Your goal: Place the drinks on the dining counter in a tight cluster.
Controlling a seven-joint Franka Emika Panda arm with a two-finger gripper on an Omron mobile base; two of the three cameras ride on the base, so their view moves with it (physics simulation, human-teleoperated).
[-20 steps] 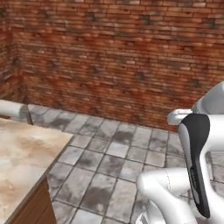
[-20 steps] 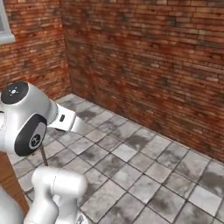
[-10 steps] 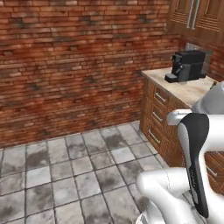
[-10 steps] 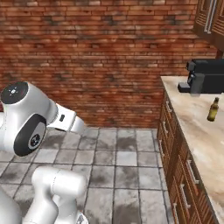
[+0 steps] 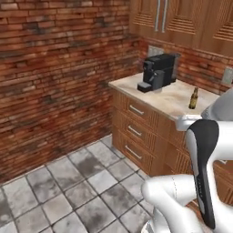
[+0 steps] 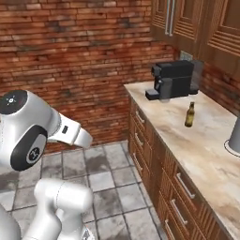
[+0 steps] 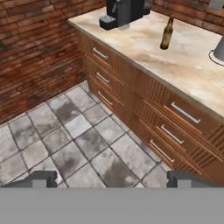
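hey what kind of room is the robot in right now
Most likely a kitchen: a marble-topped counter with wooden drawers, a black coffee machine and a brown bottle standing on it, wall cabinets above.

We face a red brick wall (image 5: 59, 68) above grey stone floor tiles (image 7: 65, 140). Beside us, wooden wall cabinets (image 6: 197, 23) hang over a marble-topped wooden drawer counter (image 6: 206, 154)

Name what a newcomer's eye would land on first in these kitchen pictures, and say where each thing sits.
A black coffee machine stands at the far end of the marble counter, under wooden wall cabinets. A slim brown bottle stands upright alone, nearer along the same counter. Red brick wall fills the background to the left.
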